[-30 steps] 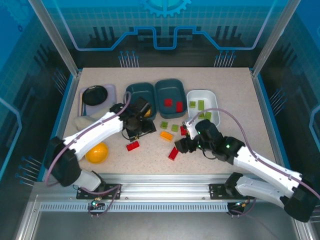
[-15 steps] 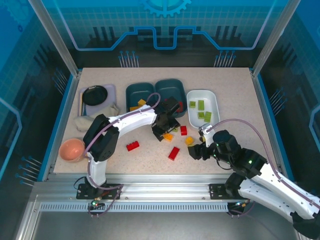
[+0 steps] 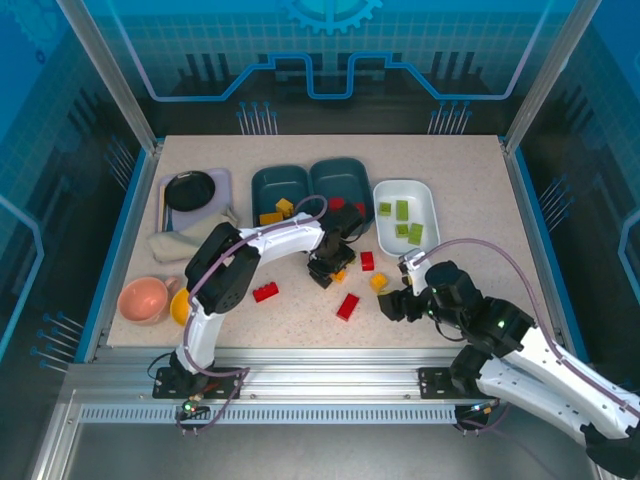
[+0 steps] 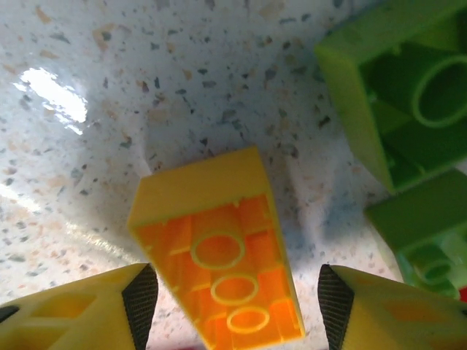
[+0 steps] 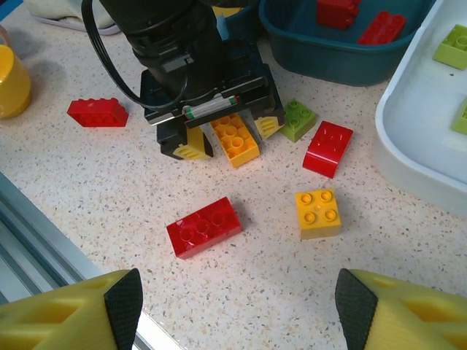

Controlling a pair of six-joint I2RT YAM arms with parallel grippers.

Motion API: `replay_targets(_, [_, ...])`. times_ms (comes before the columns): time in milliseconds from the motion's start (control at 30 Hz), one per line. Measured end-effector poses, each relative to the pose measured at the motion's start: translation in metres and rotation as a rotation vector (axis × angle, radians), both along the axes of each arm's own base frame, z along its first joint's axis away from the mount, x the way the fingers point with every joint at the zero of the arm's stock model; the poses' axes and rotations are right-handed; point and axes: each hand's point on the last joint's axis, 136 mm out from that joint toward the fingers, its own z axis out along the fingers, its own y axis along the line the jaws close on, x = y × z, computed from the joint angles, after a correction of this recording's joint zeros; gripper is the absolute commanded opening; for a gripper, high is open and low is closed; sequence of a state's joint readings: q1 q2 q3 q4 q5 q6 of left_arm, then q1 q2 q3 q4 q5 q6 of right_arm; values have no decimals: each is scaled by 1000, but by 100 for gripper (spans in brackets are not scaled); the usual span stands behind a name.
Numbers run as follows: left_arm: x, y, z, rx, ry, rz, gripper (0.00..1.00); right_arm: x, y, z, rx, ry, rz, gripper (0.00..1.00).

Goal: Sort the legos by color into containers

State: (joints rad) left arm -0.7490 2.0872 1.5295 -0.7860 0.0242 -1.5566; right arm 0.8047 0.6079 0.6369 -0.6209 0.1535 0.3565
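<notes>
My left gripper (image 3: 330, 268) stands open and low over the table, straddling an orange-yellow lego (image 4: 219, 255) that lies hollow side up. There is a gap between it and each pad (image 4: 139, 299). Two green legos (image 4: 408, 95) lie just beyond it. My right gripper (image 5: 241, 306) is open and empty, hovering above a red lego (image 5: 204, 227) and a yellow square lego (image 5: 317, 214). More red legos (image 5: 328, 148) (image 5: 97, 111) lie around. The left teal container (image 3: 262, 185) holds yellow bricks, the right teal container (image 3: 355, 170) red ones, the white container (image 3: 420, 190) green ones.
A pink bowl (image 3: 143, 299) and a yellow bowl (image 3: 179, 306) sit at the near left. A black plate on a grey tray (image 3: 190, 190) and a crumpled cloth (image 3: 175, 243) lie at the far left. The table's metal front edge (image 5: 29, 219) runs close under my right gripper.
My left gripper has swung right from the left teal container to the orange-yellow lego, and its jaws have narrowed. My right gripper has drawn back toward the near edge.
</notes>
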Motion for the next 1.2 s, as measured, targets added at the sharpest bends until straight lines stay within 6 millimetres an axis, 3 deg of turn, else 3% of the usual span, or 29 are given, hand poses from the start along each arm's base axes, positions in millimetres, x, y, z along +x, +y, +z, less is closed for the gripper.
replay_targets(233, [4, 1, -4, 10, -13, 18, 31, 2, 3, -1, -12, 11, 1, 73])
replay_targets(400, [3, 8, 1, 25, -39, 1, 28, 5, 5, 4, -11, 6, 3, 73])
replay_targets(500, [0, 17, 21, 37, -77, -36, 27, 8, 8, 11, -8, -5, 10, 73])
replay_targets(633, [8, 31, 77, 13, -192, -101, 27, 15, 18, 26, 4, -23, 21, 73])
replay_targets(700, [23, 42, 105, -6, -253, -119, 27, 20, 26, 33, 18, -26, 29, 74])
replay_targets(800, [64, 66, 136, -14, -340, -130, 27, 34, 40, 44, 43, -18, 31, 74])
replay_targets(900, [112, 92, 149, -3, -399, -141, 26, 55, 50, 54, 80, 15, -11, 73])
replay_targets(1000, [157, 111, 144, 14, -418, -165, 26, 82, 55, 63, 123, 52, -71, 73])
replay_targets(1100, [195, 118, 123, 20, -408, -201, 26, 101, 59, 67, 145, 79, -101, 73])
replay_targets(1200, [214, 119, 94, 22, -373, -240, 26, 110, 63, 69, 157, 99, -106, 73])
